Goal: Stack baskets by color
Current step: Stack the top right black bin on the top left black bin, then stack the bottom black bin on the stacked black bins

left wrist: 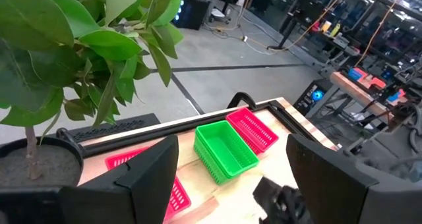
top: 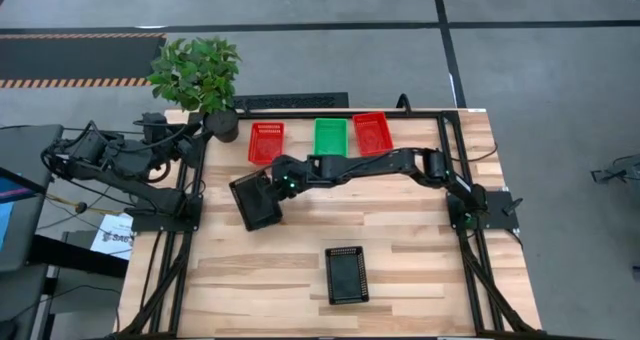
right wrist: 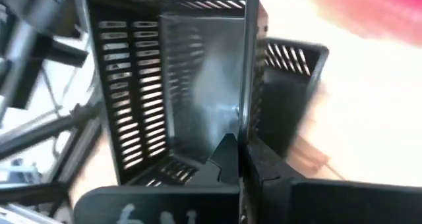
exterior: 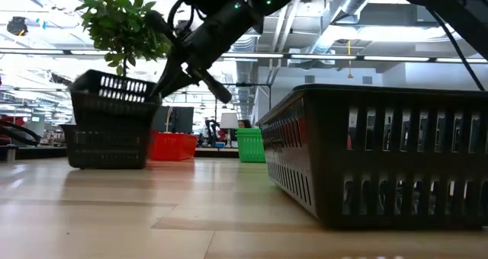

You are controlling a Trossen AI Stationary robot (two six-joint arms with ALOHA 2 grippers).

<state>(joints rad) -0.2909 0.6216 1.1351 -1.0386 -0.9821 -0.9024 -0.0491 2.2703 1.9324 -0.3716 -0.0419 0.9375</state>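
Right end effector: clamped on wall of tilted black basket, above another black basket.
Left end effector: open, beside potted plant.
Landmark: green basket lies beyond the held basket.

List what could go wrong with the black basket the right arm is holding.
The right gripper pinches only one wall of the tilted black basket, so it may slip or swing. It hangs over the lower black basket slightly askew; it could catch a rim instead of nesting. A jam might shove the stack toward the red basket.
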